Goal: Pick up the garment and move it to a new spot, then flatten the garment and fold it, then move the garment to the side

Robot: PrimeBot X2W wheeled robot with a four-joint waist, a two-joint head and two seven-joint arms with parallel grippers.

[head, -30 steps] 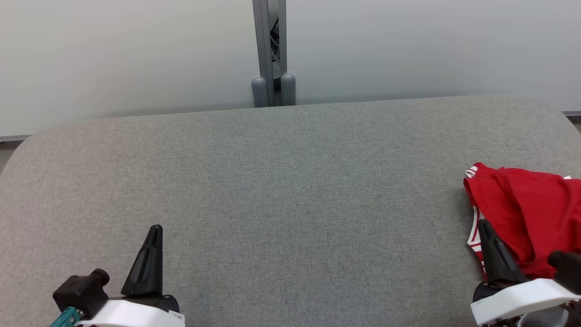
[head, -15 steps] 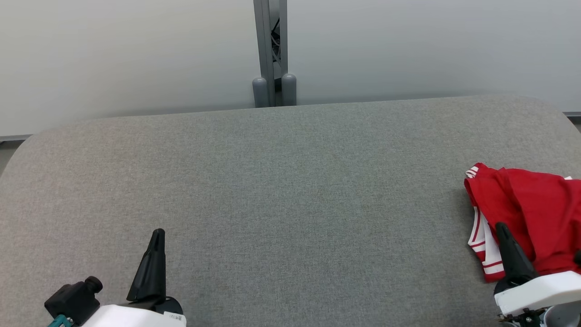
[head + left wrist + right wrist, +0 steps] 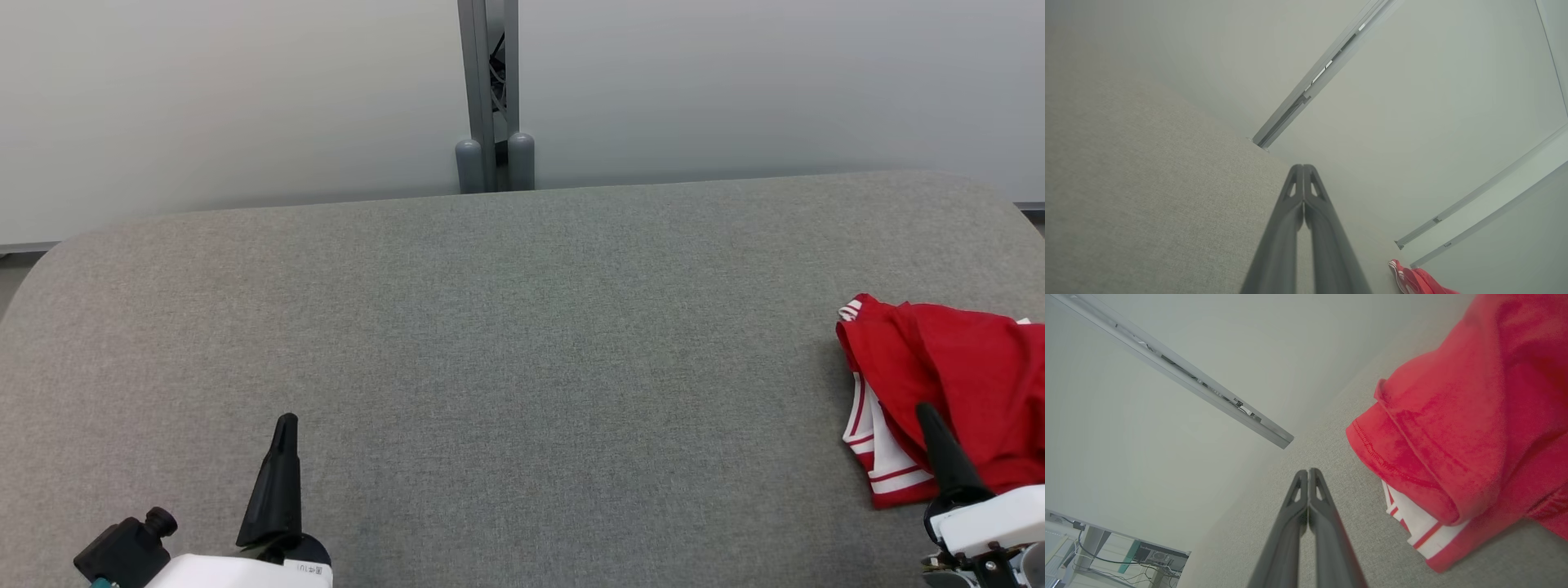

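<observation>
The garment (image 3: 955,384) is red with white-striped trim, lying bunched at the right edge of the grey table (image 3: 522,327). It also fills the right of the right wrist view (image 3: 1453,428), and a corner of the garment (image 3: 1414,281) peeks in at the bottom of the left wrist view. My right gripper (image 3: 931,420) is shut and empty, over the garment's near-left edge; whether it touches the cloth I cannot tell. In its own view the right gripper (image 3: 1308,473) has tips pressed together beside the cloth. My left gripper (image 3: 286,425) is shut and empty above the table's near left, tips together (image 3: 1303,168).
A pale wall stands behind the table, with a grey metal post (image 3: 490,94) at its middle. The table's far corners are rounded. A desk with cables (image 3: 1106,555) shows at the lower left of the right wrist view.
My right gripper has drawn back toward the lower right, uncovering more of the garment's striped edge. My left gripper has slipped slightly lower. The garment has stayed put.
</observation>
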